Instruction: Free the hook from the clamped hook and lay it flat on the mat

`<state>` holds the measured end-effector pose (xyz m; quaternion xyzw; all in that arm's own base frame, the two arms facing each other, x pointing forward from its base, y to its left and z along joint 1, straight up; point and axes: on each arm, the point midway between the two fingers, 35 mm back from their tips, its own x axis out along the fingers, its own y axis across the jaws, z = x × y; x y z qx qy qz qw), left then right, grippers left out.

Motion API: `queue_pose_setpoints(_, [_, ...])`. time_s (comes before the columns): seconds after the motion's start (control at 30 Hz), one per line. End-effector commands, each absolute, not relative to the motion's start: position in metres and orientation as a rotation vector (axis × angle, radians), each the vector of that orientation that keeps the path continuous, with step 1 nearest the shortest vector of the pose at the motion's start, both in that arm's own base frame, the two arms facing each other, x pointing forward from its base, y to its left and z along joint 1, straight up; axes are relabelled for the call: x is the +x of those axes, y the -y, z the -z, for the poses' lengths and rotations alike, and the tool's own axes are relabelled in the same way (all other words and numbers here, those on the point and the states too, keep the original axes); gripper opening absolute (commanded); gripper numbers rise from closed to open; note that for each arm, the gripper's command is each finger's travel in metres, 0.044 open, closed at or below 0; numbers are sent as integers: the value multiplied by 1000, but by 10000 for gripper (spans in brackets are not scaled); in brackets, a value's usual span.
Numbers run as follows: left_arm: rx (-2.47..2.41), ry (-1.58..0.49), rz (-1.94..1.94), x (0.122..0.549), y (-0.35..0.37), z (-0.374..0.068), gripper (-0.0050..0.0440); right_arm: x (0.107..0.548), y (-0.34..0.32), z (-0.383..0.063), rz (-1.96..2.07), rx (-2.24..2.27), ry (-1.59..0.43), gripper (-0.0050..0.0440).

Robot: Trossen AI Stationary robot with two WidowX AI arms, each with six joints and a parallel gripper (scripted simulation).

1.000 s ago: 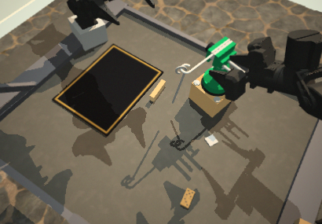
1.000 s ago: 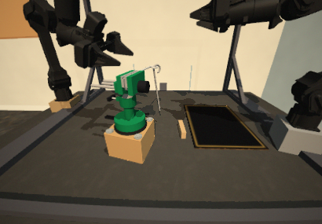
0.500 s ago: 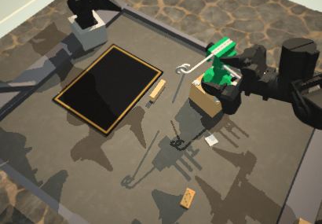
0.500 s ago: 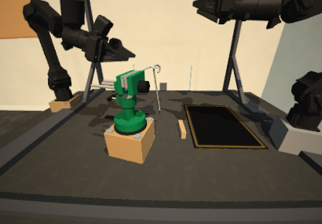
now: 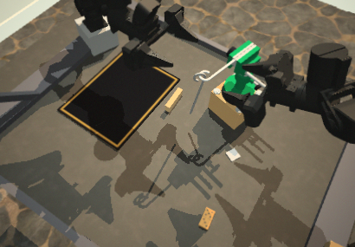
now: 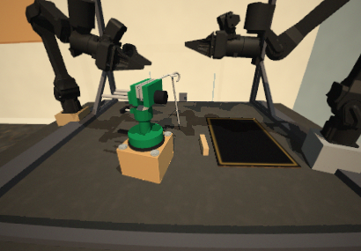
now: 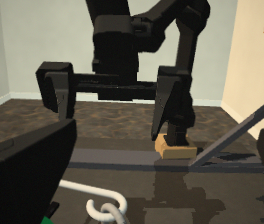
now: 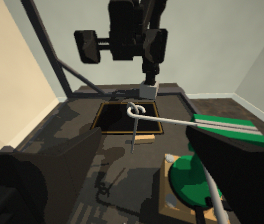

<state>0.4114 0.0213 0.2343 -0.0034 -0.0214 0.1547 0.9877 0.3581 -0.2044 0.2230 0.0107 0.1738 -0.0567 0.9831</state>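
A green vise [image 5: 241, 72] on a tan block [image 5: 226, 107] clamps a white hook [image 5: 216, 72] that points out toward the mat. A thin grey hook [image 5: 196, 94] hangs from its curled end; it also shows in the exterior view [image 6: 177, 103] and in the right wrist view [image 8: 134, 131]. The black gold-edged mat [image 5: 119, 99] lies flat on the table. My left gripper [image 5: 179, 49] is open and empty, high above the mat's far corner and apart from the hooks. My right gripper [image 5: 248, 86] is open and empty, above and behind the vise [image 6: 145, 112]. In the left wrist view the linked hook ends [image 7: 103, 205] show at the bottom.
A small wooden bar [image 5: 174, 98] lies between the mat and the vise. A tan dotted tile [image 5: 207, 218] and a small white piece [image 5: 233, 154] lie on the near table. Frame posts [image 6: 100, 46] stand at the back edge. The left arm's grey base [image 5: 97, 34] stands beside the mat.
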Motion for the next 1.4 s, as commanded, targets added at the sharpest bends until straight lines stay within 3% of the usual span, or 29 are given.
queue_pose_setpoints(0.0, [-9,26,-394,424,-23,-196,440,358,203,-233,111,3,-328,440])
queue_pose_setpoints(0.3, [-7,14,-577,424,-29,-114,440,358,203,-233,111,3,-328,440])
queue_pose_setpoints(0.53, [-10,17,-648,415,-32,-83,440,358,203,-233,111,3,-328,440])
queue_pose_setpoints(1.37, [-10,19,-652,438,-48,-82,440,358,203,-233,111,3,-328,440])
